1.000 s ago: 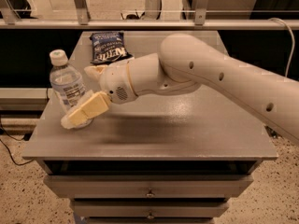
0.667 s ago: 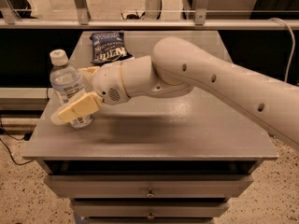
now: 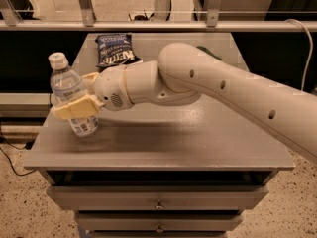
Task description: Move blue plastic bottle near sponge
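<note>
Pincer (image 3: pixel 75 97) grips the tilted blue plastic bottle (image 3: pixel 62 82), clear bluish with white cap, near table (image 3: pixel 198 138) edge

The gripper (image 3: pixel 69 97) clasped the bottle (image 3: pixel 63 81) at the table (image 3: pixel 198 143) edge, left; a bag (image 3: pixel 115 49) lay behind; front and right stood open.

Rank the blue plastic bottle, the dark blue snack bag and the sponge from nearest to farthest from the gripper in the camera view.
The gripper hangs over the left side of the table.
1. blue plastic bottle: right at the gripper, front left.
2. dark blue snack bag: behind it, at the back edge.
3. sponge: back right, mostly hidden behind the arm.
</note>
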Available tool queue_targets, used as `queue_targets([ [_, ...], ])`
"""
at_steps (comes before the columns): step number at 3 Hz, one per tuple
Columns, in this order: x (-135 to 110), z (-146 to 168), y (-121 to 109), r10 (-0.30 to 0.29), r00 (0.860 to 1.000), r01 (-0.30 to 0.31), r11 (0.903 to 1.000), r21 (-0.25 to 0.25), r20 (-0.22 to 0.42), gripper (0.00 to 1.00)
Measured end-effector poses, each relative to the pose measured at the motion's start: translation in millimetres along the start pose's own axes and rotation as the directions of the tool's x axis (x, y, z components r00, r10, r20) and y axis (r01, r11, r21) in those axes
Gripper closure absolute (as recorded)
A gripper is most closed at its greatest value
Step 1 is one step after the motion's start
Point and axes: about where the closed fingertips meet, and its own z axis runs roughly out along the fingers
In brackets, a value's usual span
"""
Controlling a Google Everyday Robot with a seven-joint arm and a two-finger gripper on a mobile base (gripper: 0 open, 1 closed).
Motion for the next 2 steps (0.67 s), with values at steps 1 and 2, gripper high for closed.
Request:
queue_targets([
  [1, -4.5, -32.3, -20.6, -0.016, 1.0, 0.016, 0.9982, 0.057, -0.006, 0.85],
  [2, -9.0, -114.3, -57.2, -0.045, 0.998, 0.049, 0.9859, 0.16, -0.033, 1.0],
])
